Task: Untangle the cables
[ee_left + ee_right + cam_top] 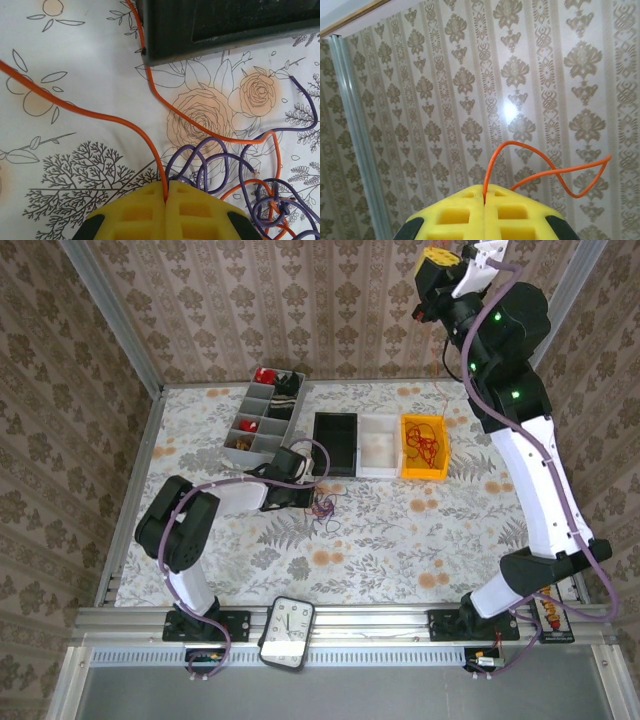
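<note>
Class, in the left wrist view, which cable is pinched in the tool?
The orange cable: it runs into the shut seam of the left tool, while the purple cable just loops loose on the table beside it.

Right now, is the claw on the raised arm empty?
No, the right gripper is shut on a thin orange cable that curls out above it.

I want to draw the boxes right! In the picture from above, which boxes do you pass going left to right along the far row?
Grey divided plastic tray → black rectangular bin → white rectangular bin → yellow rectangular bin holding thin red wires.
</note>
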Robot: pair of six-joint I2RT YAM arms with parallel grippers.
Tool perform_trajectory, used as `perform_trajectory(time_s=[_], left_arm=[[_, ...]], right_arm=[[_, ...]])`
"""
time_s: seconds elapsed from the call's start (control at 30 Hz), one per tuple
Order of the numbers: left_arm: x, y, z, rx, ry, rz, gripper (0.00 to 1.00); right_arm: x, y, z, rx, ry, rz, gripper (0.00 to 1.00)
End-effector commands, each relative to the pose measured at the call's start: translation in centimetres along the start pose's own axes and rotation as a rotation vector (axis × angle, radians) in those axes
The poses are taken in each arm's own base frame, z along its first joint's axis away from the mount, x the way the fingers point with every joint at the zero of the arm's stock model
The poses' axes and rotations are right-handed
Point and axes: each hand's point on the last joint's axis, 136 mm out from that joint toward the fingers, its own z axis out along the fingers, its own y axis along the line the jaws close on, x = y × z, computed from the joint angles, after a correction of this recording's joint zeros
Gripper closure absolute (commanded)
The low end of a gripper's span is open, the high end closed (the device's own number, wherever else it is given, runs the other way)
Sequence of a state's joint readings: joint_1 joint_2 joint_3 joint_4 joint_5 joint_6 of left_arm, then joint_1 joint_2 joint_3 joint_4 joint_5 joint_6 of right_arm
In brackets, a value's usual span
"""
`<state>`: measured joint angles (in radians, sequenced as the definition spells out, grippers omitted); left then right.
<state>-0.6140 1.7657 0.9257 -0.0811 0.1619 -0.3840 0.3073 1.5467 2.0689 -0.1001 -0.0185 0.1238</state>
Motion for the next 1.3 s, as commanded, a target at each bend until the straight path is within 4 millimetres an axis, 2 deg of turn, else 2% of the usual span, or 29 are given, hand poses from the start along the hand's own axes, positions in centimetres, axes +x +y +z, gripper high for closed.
perform_trajectory(time_s=[0.0,0.17,0.23,0.3,0.33,0.43,0.47,0.5,0.57,0.63,0.77,0.83,0.93,1.07,1.17,1.27], left_arm=[[0.3,-0.3,0.2,0.014,0.027,0.024,1.00],[0.3,-0.3,0.2,0.016,0.027,0.025,1.00],[0.3,-0.3,0.4,0.018,0.030,0.026,1.00],[0.4,-0.3,0.5,0.018,0.034,0.023,1.00],[0.5,-0.3,0.5,0.019,0.036,0.024,1.00],[0.4,-0.3,0.6,0.021,0.035,0.024,1.00],[0.4,-0.3,0.7,0.021,0.036,0.024,1.00],[0.4,-0.3,0.7,0.025,0.037,0.026,1.00],[0.4,-0.4,0.8,0.030,0.040,0.027,1.00],[0.5,-0.4,0.9,0.030,0.045,0.026,1.00],[0.4,-0.5,1.3,0.039,0.057,0.032,1.00],[0.2,-0.7,1.4,0.047,0.062,0.034,1.00],[0.0,-0.9,1.5,0.062,0.065,0.035,1.00],[-0.2,-1.0,1.8,0.070,0.067,0.035,1.00],[-0.2,-1.1,1.9,0.074,0.071,0.033,1.00],[-0.3,-1.2,2.0,0.078,0.071,0.033,1.00]], right_arm=[[-4.7,-0.7,-2.4,0.075,-0.123,-0.083,1.00],[-5.6,-1.3,-3.4,0.113,-0.113,-0.195,1.00],[-6.4,-2.6,-4.2,0.176,-0.114,-0.235,1.00],[-6.0,-4.0,-4.9,0.219,-0.077,-0.251,1.00],[-5.2,-4.9,-5.1,0.248,-0.035,-0.245,1.00],[-0.8,-6.2,-5.5,0.287,0.109,-0.252,1.00],[0.9,-7.3,-5.6,0.335,0.152,-0.253,1.00],[0.0,-8.0,-7.1,0.393,0.135,-0.254,1.00],[1.1,-10.3,-9.3,0.522,0.149,-0.238,1.00],[3.3,-11.7,-11.4,0.600,0.186,-0.224,1.00],[10.7,-14.6,-15.8,0.770,0.359,-0.223,1.00],[13.9,-15.1,-17.0,0.786,0.439,-0.213,1.00],[16.9,-14.5,-17.6,0.742,0.510,-0.167,1.00],[18.3,-12.0,-16.7,0.598,0.557,-0.097,1.00],[20.4,-8.0,-15.5,0.392,0.630,-0.025,1.00],[24.2,-3.0,-14.8,0.168,0.745,0.043,1.00]])
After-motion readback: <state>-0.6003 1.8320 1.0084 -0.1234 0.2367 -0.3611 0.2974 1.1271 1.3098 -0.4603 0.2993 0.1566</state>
